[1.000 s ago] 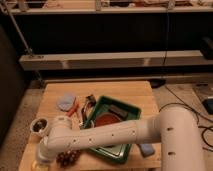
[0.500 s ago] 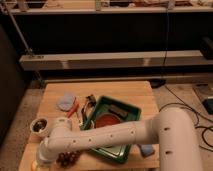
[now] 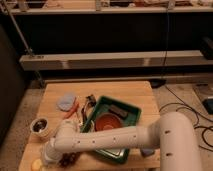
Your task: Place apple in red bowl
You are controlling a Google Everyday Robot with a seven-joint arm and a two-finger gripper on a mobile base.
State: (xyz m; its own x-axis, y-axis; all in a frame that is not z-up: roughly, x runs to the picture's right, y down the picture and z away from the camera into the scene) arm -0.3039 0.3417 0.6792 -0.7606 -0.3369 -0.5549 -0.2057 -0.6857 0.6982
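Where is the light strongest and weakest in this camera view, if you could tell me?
Camera view: strongest on the wooden table and the white arm; weakest in the near-black space behind, under the shelf. Camera view: the gripper, at the table's near corner, lower left of frame, beside the apple, is well lit; the red bowl shows no glare.

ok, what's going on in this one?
The robot's arm reaches across the wooden table, with its gripper open and low at the front-left corner, next to the apple and the grapes. The apple lies on the table and does not look picked up yet. The red bowl sits in the green tray, with no apple in it.
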